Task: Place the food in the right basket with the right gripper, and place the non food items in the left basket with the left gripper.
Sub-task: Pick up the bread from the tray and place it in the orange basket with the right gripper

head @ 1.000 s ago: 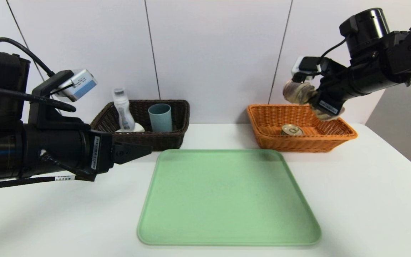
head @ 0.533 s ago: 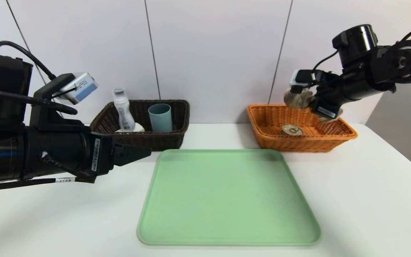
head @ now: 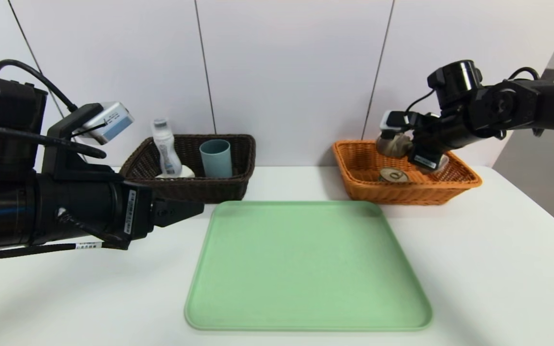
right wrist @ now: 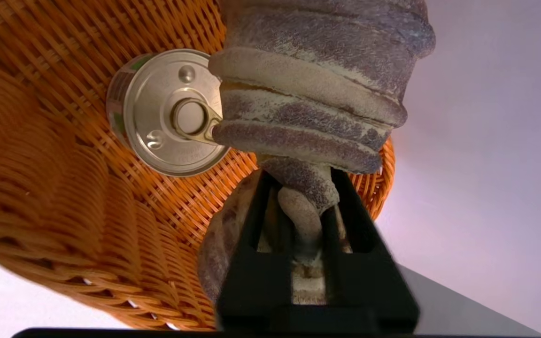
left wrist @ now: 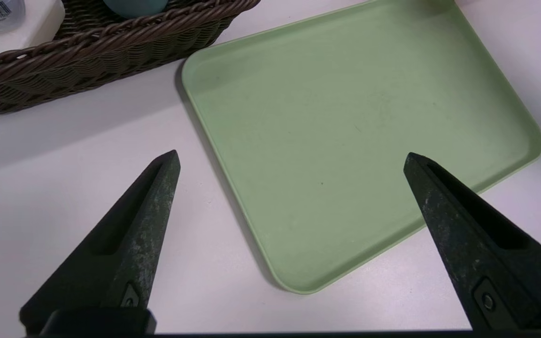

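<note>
While the green tray [head: 308, 266] is lying bare in the middle of the table [head: 498, 269], it is serving as the landmark for everything else. Nearest, just to the left of the tray's near-left stretch, the left gripper [left wrist: 289, 155] is hanging over the table with its two fingers spread wide and nothing between them — parked, idle.

Beyond the tray's far-left corner, the dark basket [head: 219, 185] is already holding the bottle [head: 165, 146], the cup [head: 216, 157] and the soap bar [head: 181, 173], so the non-food side looks finished.

Beyond the tray's far-right corner, the change is happening: over the last second the right gripper [right wrist: 301, 202] has been dropping from well above the orange basket [head: 450, 185] down to about rim height, carrying the bread roll [right wrist: 317, 89] with it. The fingers are clenched on the roll's middle, and it is hanging across the basket's back part, above and just behind the tin can [right wrist: 172, 112], which is already resting on the basket floor.

By my judgement the roll is the last item — it is not yet set down, and only a short lowering and a release are remaining. The can is sitting close beneath, so the roll may be landing partly on it.
</note>
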